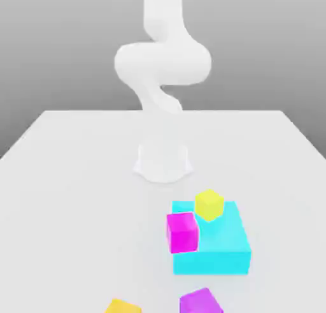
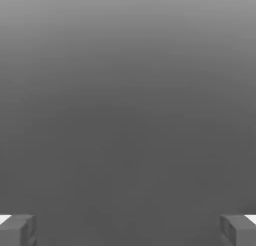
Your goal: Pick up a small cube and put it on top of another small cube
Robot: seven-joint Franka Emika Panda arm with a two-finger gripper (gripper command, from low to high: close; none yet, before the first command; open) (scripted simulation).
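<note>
The gripper [image 2: 128,230] is fully open and holds nothing. The yellow cube [image 1: 209,204] and magenta cube [image 1: 182,231] rest on the cyan block [image 1: 223,245], on the surface [image 1: 70,197] well below the arm [image 1: 162,57].

The end effector [image 2: 128,230] stands wide apart, its two grey fingertips [image 2: 17,230] framing bare grey ground.

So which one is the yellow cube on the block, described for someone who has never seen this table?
Find the large cyan block on the white table, toward the exterior view's right. The yellow cube sits on its top face, at the edge nearer the arm's base. The magenta cube stands on top of the block at its front-left edge, and another yellowish cube lies on the table at the picture's bottom edge.
</note>
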